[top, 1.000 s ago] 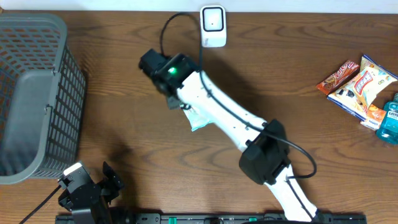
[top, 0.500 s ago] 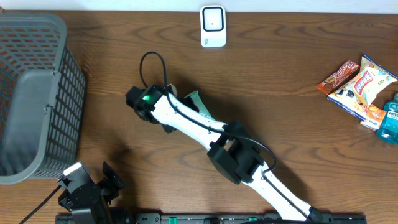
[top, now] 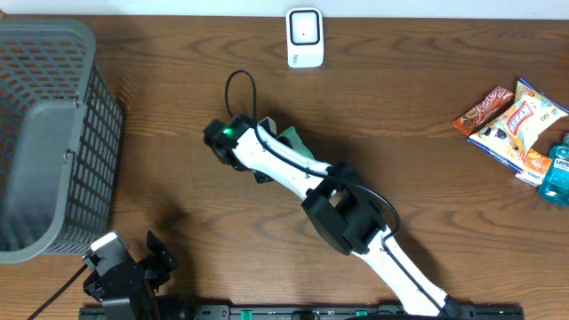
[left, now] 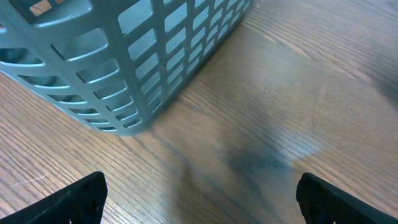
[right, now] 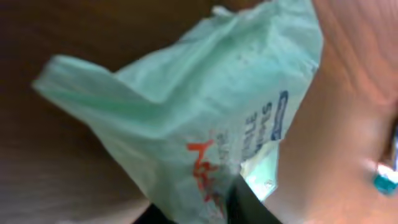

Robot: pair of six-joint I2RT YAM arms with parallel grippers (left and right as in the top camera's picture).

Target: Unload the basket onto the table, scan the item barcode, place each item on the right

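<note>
Right tool (right: 198, 210): jaws look pinched narrow on the lower edge of the pale green packet (right: 205, 106). One dark finger (right: 245, 202) sits in front of the film, the other is barely in frame. The packet fills the right wrist view, crumpled, with blue lettering and a red mark facing the camera. You can't make out a barcode on that face.

In the overhead view the packet sits mid-table, partly under the right arm and well short of the white scanner unit (top: 304, 37) at the far edge.

Handling, as a judgement: it's thin film, very light, soft and floppy. It will sag and fold from a single pinch, and a crease can hide the code. Take it by an edge seam or corner, not across the print. Keep the grip gentle but sure, since film like this slips. You'll likely need to turn the wrist so the coded face meets the scanner flat.

Left tool (left: 199, 202): jaws wide, nothing between them. It hangs over bare table (left: 280, 124), just beside the grey basket (left: 143, 56).

Snack packs (top: 516, 120) and a blue bottle (top: 556, 173) lie at the right edge, well apart.
</note>
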